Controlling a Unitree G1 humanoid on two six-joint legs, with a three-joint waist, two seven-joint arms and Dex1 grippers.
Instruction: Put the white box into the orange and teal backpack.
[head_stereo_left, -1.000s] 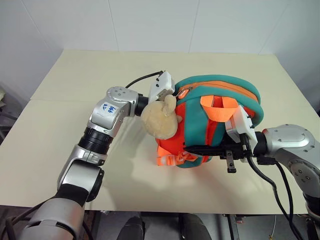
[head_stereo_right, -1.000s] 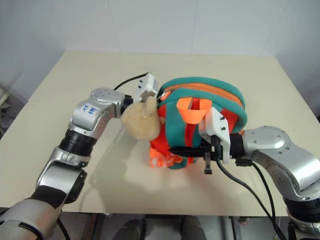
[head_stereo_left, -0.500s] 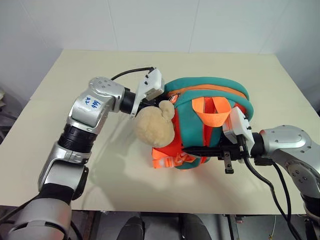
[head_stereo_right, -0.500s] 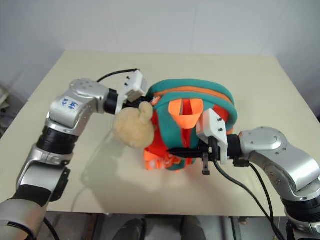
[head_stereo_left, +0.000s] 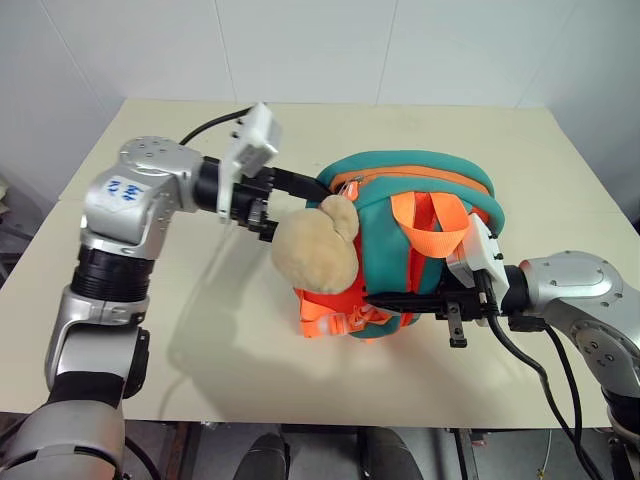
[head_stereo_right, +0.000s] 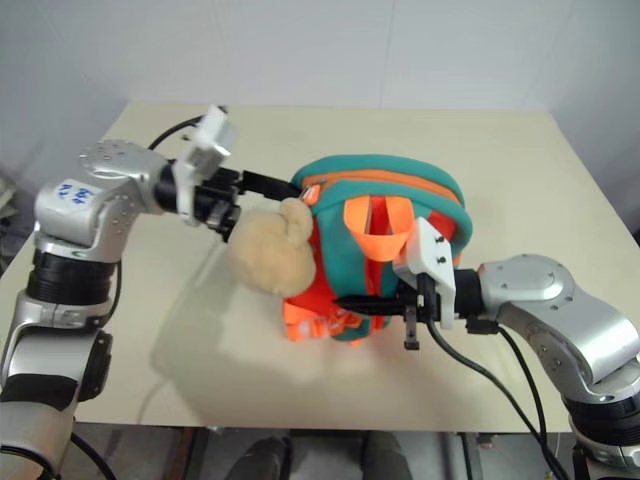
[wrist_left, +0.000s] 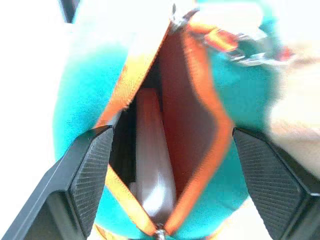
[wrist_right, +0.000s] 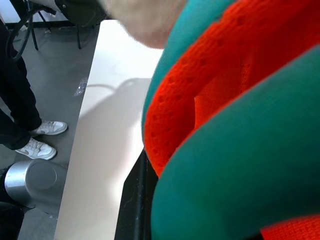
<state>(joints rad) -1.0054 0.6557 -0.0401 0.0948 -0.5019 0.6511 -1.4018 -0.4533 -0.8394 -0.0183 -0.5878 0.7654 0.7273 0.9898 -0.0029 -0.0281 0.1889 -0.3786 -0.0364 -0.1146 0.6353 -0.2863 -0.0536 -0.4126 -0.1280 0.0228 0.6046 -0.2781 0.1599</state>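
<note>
Over at the left of the head view, the left gripper (head_stereo_left: 300, 186) hangs just off the backpack's upper left edge, fingers spread wide and holding nothing, pointing toward the centre of the frame at the zip opening. Just below it, the tan plush head (head_stereo_left: 314, 250) dangles off the bag's left side, close to the fingers. Centre frame, the orange and teal backpack (head_stereo_left: 420, 240) stands on the beige table (head_stereo_left: 150, 330), teal on top, orange straps running down its near face, buckles bunched at the lower left. In the left wrist view the two black fingers (wrist_left: 90, 175) stand well apart on either side of the gaping orange-lined opening, and the white box (wrist_left: 152, 165) sits inside, on edge, deep in the pocket. To the right, the right gripper (head_stereo_left: 400, 298) is clenched on the backpack's lower edge, holding the fabric. In the right wrist view, a person's white shoes (wrist_right: 42, 140) stand on the grey floor beyond the table edge.
</note>
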